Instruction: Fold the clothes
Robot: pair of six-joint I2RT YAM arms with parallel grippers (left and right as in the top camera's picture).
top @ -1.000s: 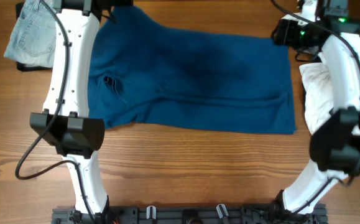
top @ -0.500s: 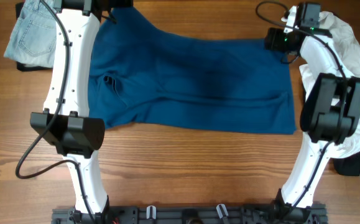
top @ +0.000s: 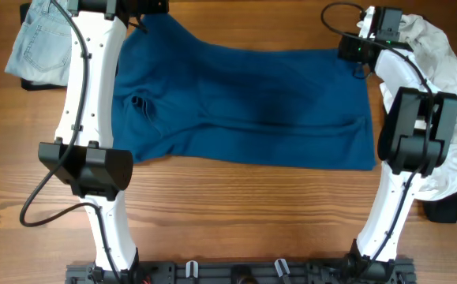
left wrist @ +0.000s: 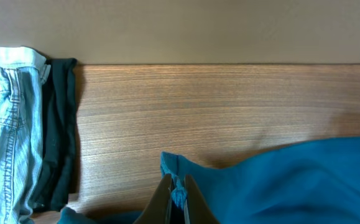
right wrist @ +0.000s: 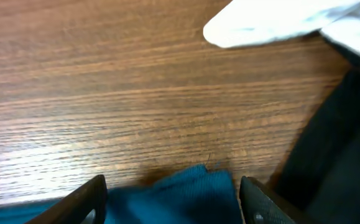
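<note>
A large dark-blue shirt [top: 244, 102] lies across the middle of the table, its far left edge held up. My left gripper [left wrist: 176, 190] is shut on a bunched bit of its far left edge [left wrist: 279, 180], at the top left of the overhead view [top: 137, 9]. My right gripper [right wrist: 173, 193] is open, its two fingers either side of the shirt's far right corner [right wrist: 195, 186], seen at the top right in the overhead view [top: 356, 49]. Light-blue jeans [top: 43, 43] lie on a black garment [left wrist: 58, 130] at the far left. A white top [top: 437, 87] lies at the right.
A black garment [top: 449, 209] lies at the right edge under the white top, and shows dark at the right in the right wrist view [right wrist: 341, 155]. Bare wooden table [top: 252, 213] lies in front of the shirt. The arm bases stand at the front edge.
My right gripper has come down to the shirt's far right corner. The left arm and the shirt have not moved.
</note>
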